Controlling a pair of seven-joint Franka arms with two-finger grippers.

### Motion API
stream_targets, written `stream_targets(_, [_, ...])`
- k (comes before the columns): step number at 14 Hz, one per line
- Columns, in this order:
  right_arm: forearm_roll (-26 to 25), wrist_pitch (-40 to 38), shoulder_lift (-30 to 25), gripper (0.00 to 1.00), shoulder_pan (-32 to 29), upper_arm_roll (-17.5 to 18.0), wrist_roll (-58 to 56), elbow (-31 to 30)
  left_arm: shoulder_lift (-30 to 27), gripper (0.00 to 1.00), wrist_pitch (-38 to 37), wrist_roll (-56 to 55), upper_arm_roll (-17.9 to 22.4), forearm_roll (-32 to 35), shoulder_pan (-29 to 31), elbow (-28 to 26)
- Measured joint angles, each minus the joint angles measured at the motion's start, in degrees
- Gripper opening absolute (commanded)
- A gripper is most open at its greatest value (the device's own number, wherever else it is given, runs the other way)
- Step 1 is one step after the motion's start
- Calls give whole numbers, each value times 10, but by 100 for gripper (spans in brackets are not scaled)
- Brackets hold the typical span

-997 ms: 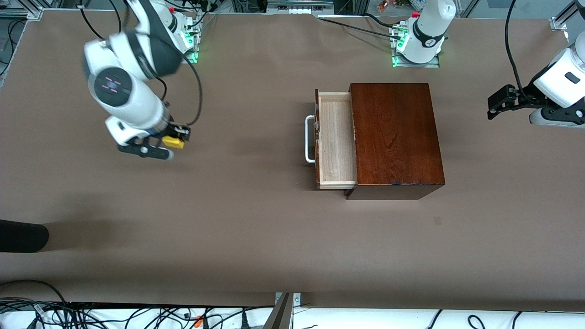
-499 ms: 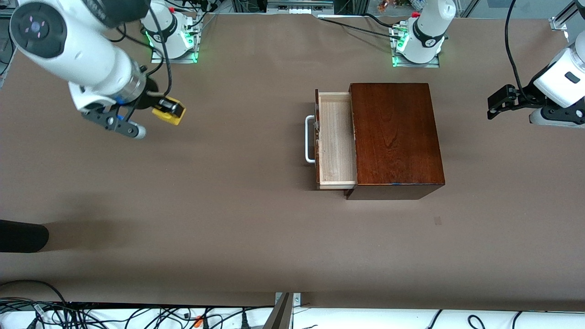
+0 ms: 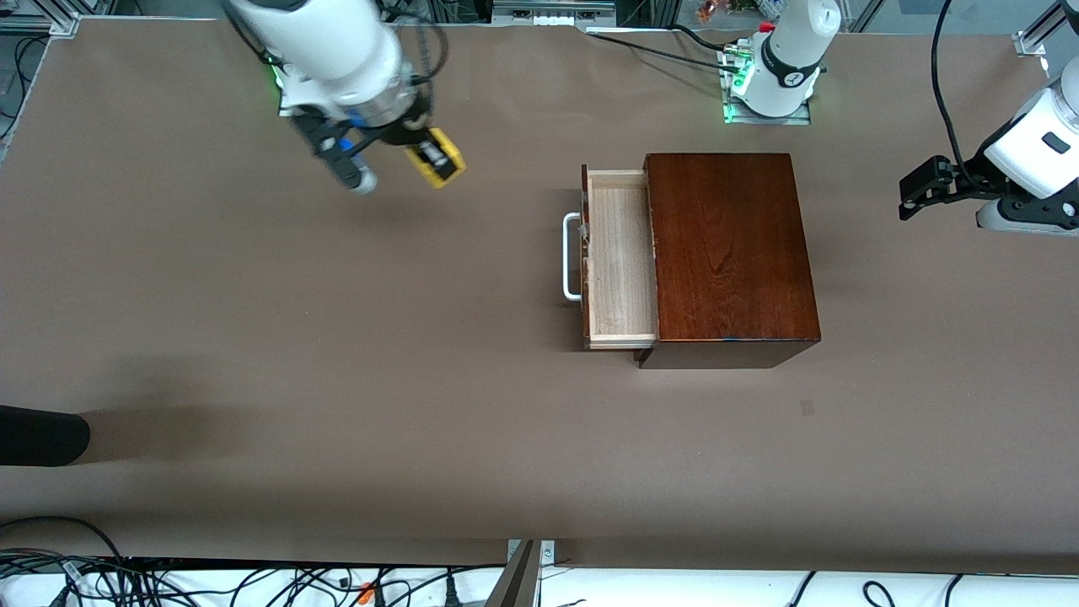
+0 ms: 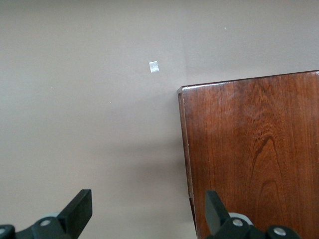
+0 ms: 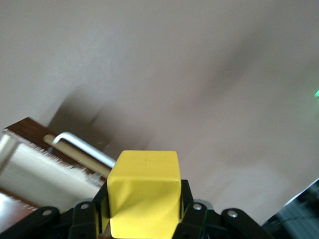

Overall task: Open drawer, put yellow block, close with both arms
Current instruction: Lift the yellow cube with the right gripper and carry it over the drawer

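Above the brown worktop [image 3: 337, 337], near its own base, the right tool [image 3: 419, 157] pinches the yellow block [image 3: 436, 163]. Toward the right arm's end, the drawer [image 3: 620, 253] stands pulled out of its box [image 3: 725, 253]. Beside the box, the left tool [image 4: 148, 214] waits, fingers spread.

Drawer [image 3: 622, 261] juts from box [image 3: 725, 253] at nine o'clock, front view. My right gripper [image 3: 426, 156], block [image 3: 440, 165] in it, over table [image 3: 337, 354]; left gripper [image 3: 915, 192] waits at box's three o'clock.
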Motion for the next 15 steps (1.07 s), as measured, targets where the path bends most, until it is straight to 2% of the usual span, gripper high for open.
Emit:
stream_targets(4, [-9,80,46,0,70,-1,175,10,0,100,0,0,0,0,0,0])
stream_targets(10, [-104,135,188,0,183,-7,384,120,0,100,0,0,1,0,0,0])
stream_targets(15, [-115,186,262,0,261,-73,429,142,0,100,0,0,2,0,0,0])
